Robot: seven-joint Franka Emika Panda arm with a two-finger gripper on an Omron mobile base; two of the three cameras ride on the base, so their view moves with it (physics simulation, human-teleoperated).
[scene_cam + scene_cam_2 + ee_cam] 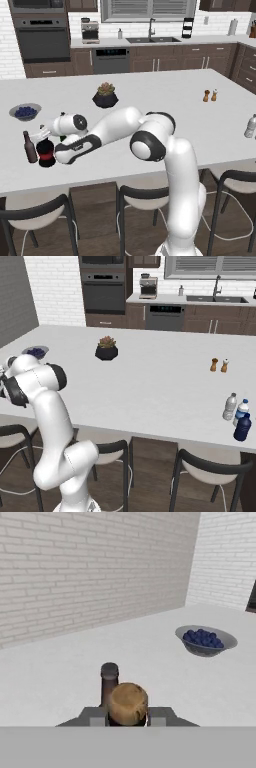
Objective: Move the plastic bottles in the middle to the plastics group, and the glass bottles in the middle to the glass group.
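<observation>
The dark round-bodied glass bottle with a red label band stands upright on the island's left end. My gripper is over it, jaws shut on its thin neck. In the hand view its cork top sits between my fingertips. The small brown bottle stands just left of it, also in the hand view. A dark-green bottle is mostly hidden behind my hand. Three plastic bottles stand together at the right front edge: a clear one, a blue-capped one and a dark blue one.
A bowl of blueberries lies behind the glass bottles, also in the hand view. A potted plant stands mid-island. Salt and pepper shakers are far right. Stools line the front edge.
</observation>
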